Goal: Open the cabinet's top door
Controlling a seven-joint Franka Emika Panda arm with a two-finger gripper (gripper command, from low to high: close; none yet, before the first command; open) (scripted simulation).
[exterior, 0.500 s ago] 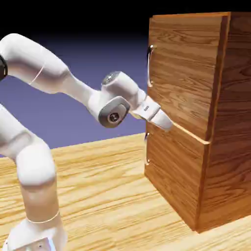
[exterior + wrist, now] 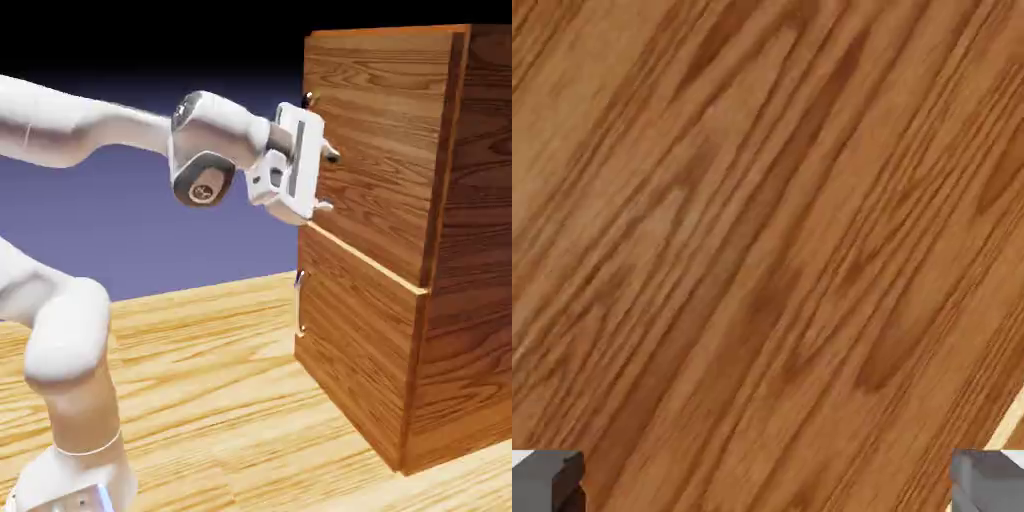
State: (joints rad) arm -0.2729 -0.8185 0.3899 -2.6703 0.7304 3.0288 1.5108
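The cabinet (image 2: 455,300) of reddish-brown wood stands at the exterior view's right. Its top door (image 2: 385,150) is flush with the cabinet, showing no gap. Only the upper tip of the door's silver handle (image 2: 307,98) shows; the hand covers the rest. My gripper (image 2: 326,182) is open, one finger above the other, tips at the door's left part close to the handle. Nothing sits between the fingers. In the hand view, wood grain (image 2: 762,230) fills the picture and the two grey fingertips (image 2: 547,480) stand far apart at the bottom corners.
Below the top door is the lower door (image 2: 355,340) with its own small handle (image 2: 300,300) at the left edge. The cabinet stands on a light wooden table (image 2: 220,400). A pale line (image 2: 1007,425) crosses the hand view's bottom right.
The hand has risen from the seam between the two doors to the top door's handle height and has rolled, so the fingers now stand one above the other.
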